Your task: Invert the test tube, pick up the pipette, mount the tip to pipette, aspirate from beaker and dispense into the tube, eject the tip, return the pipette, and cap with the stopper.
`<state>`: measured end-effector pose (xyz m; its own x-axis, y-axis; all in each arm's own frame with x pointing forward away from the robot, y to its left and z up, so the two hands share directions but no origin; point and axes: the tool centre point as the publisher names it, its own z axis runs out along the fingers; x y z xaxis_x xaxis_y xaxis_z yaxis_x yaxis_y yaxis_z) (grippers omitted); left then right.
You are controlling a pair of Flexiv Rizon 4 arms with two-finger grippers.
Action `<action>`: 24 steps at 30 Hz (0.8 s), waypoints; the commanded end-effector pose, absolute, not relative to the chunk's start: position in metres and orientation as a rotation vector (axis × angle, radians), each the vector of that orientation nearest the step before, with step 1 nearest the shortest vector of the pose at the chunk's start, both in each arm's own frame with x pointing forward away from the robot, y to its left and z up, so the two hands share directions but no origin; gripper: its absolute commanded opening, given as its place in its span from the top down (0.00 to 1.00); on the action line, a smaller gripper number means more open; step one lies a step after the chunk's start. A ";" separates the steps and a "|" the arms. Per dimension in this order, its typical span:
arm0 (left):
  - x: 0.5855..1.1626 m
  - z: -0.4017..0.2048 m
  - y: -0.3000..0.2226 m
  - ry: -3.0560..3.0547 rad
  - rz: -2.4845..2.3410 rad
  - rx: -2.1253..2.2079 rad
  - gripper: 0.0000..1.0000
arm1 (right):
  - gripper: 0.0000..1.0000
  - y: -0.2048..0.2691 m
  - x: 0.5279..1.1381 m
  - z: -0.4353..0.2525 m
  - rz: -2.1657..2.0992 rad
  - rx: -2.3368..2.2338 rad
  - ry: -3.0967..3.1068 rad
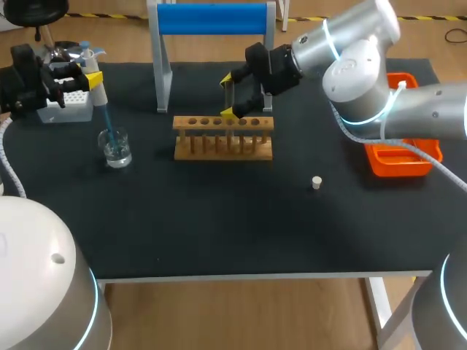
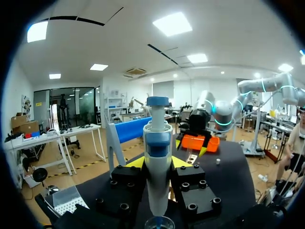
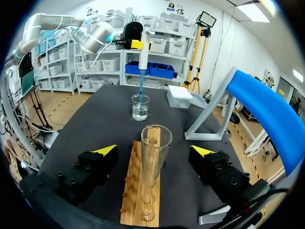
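My left gripper (image 1: 90,77) is shut on the white and blue pipette (image 1: 97,91), held upright at the table's far left. Its blue tip dips into the glass beaker (image 1: 116,148). In the left wrist view the pipette (image 2: 157,167) stands between the fingers, with the beaker rim (image 2: 159,222) under it. My right gripper (image 1: 239,95) stands open over the wooden rack (image 1: 223,137). The clear test tube (image 3: 155,155) stands mouth up in the rack (image 3: 142,195), between the right gripper's (image 3: 153,151) spread fingers and apart from both. A small white stopper (image 1: 317,182) lies right of the rack.
A blue-topped stand (image 1: 211,19) rises behind the rack. A white tip box (image 1: 67,106) sits at the far left behind the beaker. An orange tray (image 1: 398,159) lies at the right, under my right arm.
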<state>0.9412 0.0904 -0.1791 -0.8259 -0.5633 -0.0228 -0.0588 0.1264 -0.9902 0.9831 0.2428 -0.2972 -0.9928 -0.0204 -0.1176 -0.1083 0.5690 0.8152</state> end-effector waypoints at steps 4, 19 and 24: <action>0.935 -0.161 0.091 2.010 -1.711 -0.609 1.00 | 0.00 0.242 0.983 -0.296 1.408 -0.113 2.704; 0.938 -0.118 0.085 2.048 -1.636 -0.589 1.00 | 0.00 0.242 0.983 -0.296 1.408 -0.113 2.704; 0.937 -0.102 0.076 2.053 -1.633 -0.573 1.00 | 0.00 0.242 0.983 -0.296 1.408 -0.113 2.704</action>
<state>0.9384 0.0798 -0.1109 -0.8129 -0.5753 -0.0910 -0.0353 0.2047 -0.9782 0.9831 0.2427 -0.2972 -0.9929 -0.0204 -0.1175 -0.1082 0.5688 0.8153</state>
